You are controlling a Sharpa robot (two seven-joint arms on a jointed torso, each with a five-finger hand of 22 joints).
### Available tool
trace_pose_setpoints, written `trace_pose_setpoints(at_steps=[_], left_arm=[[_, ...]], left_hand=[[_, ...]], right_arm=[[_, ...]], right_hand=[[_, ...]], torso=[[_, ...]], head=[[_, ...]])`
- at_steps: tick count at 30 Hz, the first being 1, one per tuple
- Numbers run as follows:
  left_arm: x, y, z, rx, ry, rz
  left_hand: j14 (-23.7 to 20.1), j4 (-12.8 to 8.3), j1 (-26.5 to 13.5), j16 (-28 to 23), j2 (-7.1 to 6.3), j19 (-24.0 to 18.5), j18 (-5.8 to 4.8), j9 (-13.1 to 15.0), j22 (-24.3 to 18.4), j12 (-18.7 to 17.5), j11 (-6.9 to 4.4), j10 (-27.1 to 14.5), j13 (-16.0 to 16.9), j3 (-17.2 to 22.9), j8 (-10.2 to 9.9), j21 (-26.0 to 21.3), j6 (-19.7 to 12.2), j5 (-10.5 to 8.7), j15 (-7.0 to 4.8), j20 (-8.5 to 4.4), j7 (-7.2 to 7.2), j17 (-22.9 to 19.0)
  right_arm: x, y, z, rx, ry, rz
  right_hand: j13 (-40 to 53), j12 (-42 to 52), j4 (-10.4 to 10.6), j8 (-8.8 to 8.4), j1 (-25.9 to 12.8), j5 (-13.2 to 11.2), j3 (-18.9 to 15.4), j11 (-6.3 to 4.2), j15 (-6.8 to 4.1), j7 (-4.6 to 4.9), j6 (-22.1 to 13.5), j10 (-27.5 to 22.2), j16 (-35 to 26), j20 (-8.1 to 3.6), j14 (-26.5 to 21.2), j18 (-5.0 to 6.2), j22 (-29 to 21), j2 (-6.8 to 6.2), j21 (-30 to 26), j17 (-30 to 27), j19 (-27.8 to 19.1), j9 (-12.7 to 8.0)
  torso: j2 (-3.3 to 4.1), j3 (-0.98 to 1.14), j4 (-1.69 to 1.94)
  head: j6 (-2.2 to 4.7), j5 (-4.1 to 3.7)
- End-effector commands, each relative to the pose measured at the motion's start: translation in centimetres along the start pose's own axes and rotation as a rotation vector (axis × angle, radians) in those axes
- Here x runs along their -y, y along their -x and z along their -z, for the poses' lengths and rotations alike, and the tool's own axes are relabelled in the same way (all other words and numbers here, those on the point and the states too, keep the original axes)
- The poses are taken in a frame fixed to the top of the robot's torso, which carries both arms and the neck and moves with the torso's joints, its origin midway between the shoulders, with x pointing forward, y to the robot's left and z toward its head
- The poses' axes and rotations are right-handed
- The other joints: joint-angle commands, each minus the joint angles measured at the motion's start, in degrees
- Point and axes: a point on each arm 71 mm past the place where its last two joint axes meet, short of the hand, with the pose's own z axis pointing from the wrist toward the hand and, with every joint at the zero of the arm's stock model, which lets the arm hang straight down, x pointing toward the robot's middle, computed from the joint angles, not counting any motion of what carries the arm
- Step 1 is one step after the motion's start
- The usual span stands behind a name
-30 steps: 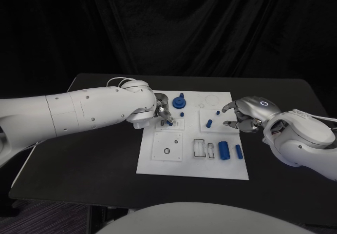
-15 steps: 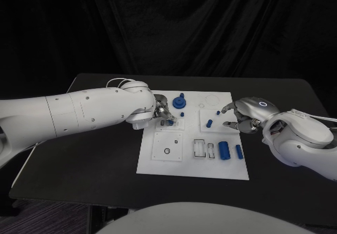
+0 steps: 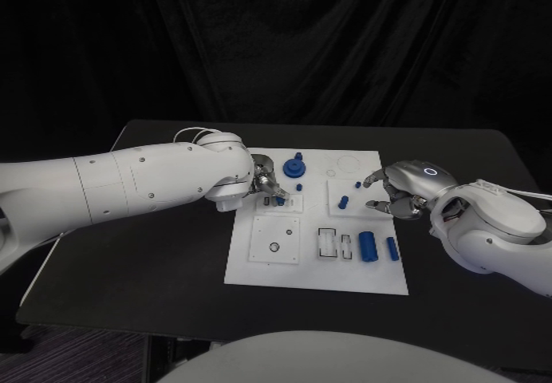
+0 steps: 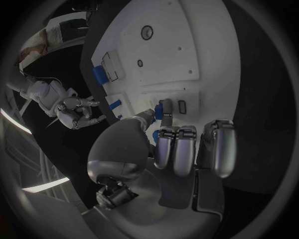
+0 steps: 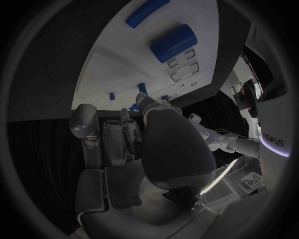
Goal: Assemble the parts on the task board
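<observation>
The white task board (image 3: 262, 263) lies in the middle of the black table. My left hand (image 3: 265, 185) hovers over the board's left upper block and pinches a small blue part (image 4: 166, 109) between thumb and fingertip, right at a rectangular slot (image 4: 182, 106). My right hand (image 3: 398, 191) hangs over the board's right edge with its fingers bent but apart, holding nothing. A short blue peg (image 3: 341, 202) stands just left of it. A blue gear-like part (image 3: 294, 167) sits near the board's far edge.
A fat blue cylinder (image 3: 367, 245) and a slim blue bar (image 3: 391, 248) lie at the board's near right, also seen as cylinder (image 5: 173, 43) and bar (image 5: 147, 12). Empty slots (image 3: 329, 242) and a round hole (image 3: 274, 246) lie beside them.
</observation>
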Motion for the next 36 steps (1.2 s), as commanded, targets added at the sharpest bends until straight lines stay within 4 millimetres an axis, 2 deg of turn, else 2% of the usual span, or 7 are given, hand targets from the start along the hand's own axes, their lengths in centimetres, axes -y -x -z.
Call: trace_pose_setpoints(at_steps=[1, 6, 7, 8, 12, 22, 36], left_arm=[[-0.33, -0.45, -0.21, -0.018, 0.0, -0.005], [-0.27, -0.37, -0.2, -0.009, -0.016, 0.002], [-0.24, -0.34, -0.2, -0.004, -0.023, 0.005], [-0.22, -0.32, -0.19, 0.0, -0.028, 0.008], [-0.23, -0.28, -0.16, 0.004, -0.041, 0.012], [-0.48, -0.48, 0.01, -0.016, -0.041, 0.03], [-0.9, -0.81, 0.02, -0.045, -0.014, 0.066]], left_hand=[[6.0, -0.3, 0.4, 0.2, -0.04, -0.4, 0.63, -0.6, 8.1, 0.2, 0.27, 6.1, 15.1, -0.1, -0.2, -0.3, 0.3, 0.2, 0.12, 0.12, 0.21, 15.1], [6.0, -0.6, 1.1, 0.2, 0.35, -0.5, 0.67, -0.7, 8.0, 0.2, 0.23, 6.1, 15.1, -0.3, -0.3, -0.5, 0.5, 2.78, 0.1, 0.09, 0.15, 15.1], [6.0, -0.8, 1.5, 0.2, 0.47, -0.5, 0.66, -0.7, 8.1, 0.2, 0.17, 6.1, 15.1, -0.3, -0.3, -0.4, 0.7, 5.51, 0.05, 0.04, 0.09, 15.1], [6.0, -0.9, 1.5, 0.2, 0.49, -0.5, 0.66, -0.6, 8.1, 0.2, 0.15, 6.1, 15.1, -0.4, -0.3, -0.5, 0.7, 5.79, 0.04, 0.04, 0.06, 15.1], [6.0, -2.1, 2.9, 0.2, 0.5, -0.4, 0.63, 0.3, 8.2, 0.2, -0.15, 6.1, 15.1, -0.1, 0.4, -0.4, 1.2, 10.33, -0.19, -0.15, -0.32, 15.1], [6.0, -2.9, 3.6, 0.2, 0.76, -0.6, 0.7, 1.2, 8.2, 0.2, -0.28, 6.1, 15.1, 0.5, 0.8, -0.8, 1.0, 13.19, -0.31, -0.27, -0.44, 15.1], [6.0, -3.4, 4.1, 0.2, 0.76, -0.9, 0.8, 1.5, 8.0, 0.2, -0.31, 6.1, 15.1, 0.8, 0.8, -1.1, 0.8, 13.57, -0.33, -0.3, -0.48, 15.1]], right_arm=[[0.13, -0.2, 0.05, -0.015, -0.02, 0.007], [0.15, -0.24, 0.05, -0.019, -0.022, 0.009], [0.16, -0.26, 0.05, -0.02, -0.023, 0.009], [0.17, -0.27, 0.05, -0.022, -0.023, 0.008], [0.24, -0.34, 0.06, -0.029, -0.029, 0.001], [0.28, -0.46, 0.07, -0.04, -0.035, -0.001], [0.3, -0.59, 0.07, -0.049, -0.038, 0.001]], right_hand=[[2.3, -0.3, 0.0, -0.15, 0.4, 0.3, 0.3, 0.05, -0.02, 0.19, 0.4, -0.5, -0.2, -0.12, -0.3, 0.27, 6.9, 0.04, -0.2, 4.2, -0.3, -0.1], [2.3, -0.3, 0.0, -0.15, 0.4, 0.3, 0.3, 0.05, -0.02, 0.19, 0.4, -0.5, -0.2, -0.12, -0.3, 0.27, 6.9, 0.04, -0.2, 4.2, -0.3, -0.1], [2.2, -0.4, 0.0, -0.15, 0.5, 0.3, 0.4, 0.04, -0.03, 0.18, 0.5, -0.6, -0.3, -0.12, -0.3, 0.29, 6.8, 0.06, -0.3, 4.1, -0.3, -0.1], [2.2, -0.4, 0.0, -0.15, 0.5, 0.3, 0.4, 0.04, -0.03, 0.18, 0.5, -0.6, -0.3, -0.12, -0.3, 0.29, 6.8, 0.06, -0.3, 4.1, -0.3, -0.1], [2.2, -0.4, -0.1, -0.15, 0.6, 0.5, 0.5, 0.02, -0.04, 0.17, 0.6, -0.6, -0.3, -0.13, -0.3, 0.32, 6.8, 0.15, -0.5, 4.1, -0.4, -0.2], [2.1, -0.5, -0.3, -0.2, 1.0, 0.8, 0.8, 0.01, -0.06, 0.19, 0.7, -0.7, -0.4, -0.14, -0.4, 0.36, 6.7, 0.29, -0.7, 4.0, -0.5, -0.4], [2.0, -0.5, -0.3, -0.23, 1.1, 0.9, 0.8, 0.01, -0.07, 0.2, 0.7, -0.8, -0.4, -0.14, -0.4, 0.38, 6.7, 0.32, -0.8, 3.9, -0.5, -0.4]], torso=[[-0.02, -0.02, 0.03], [-0.01, -0.01, 0.05], [-0.01, -0.01, 0.04], [-0.01, -0.01, 0.03], [0.01, -0.03, 0.02], [0.03, -0.06, 0.01], [0.02, -0.06, 0.06]], head=[[0.01, -0.02], [0.01, -0.05], [0.01, -0.01], [0.01, 0.01], [0.01, 0.09], [0.01, 0.17], [0.01, 0.37]])
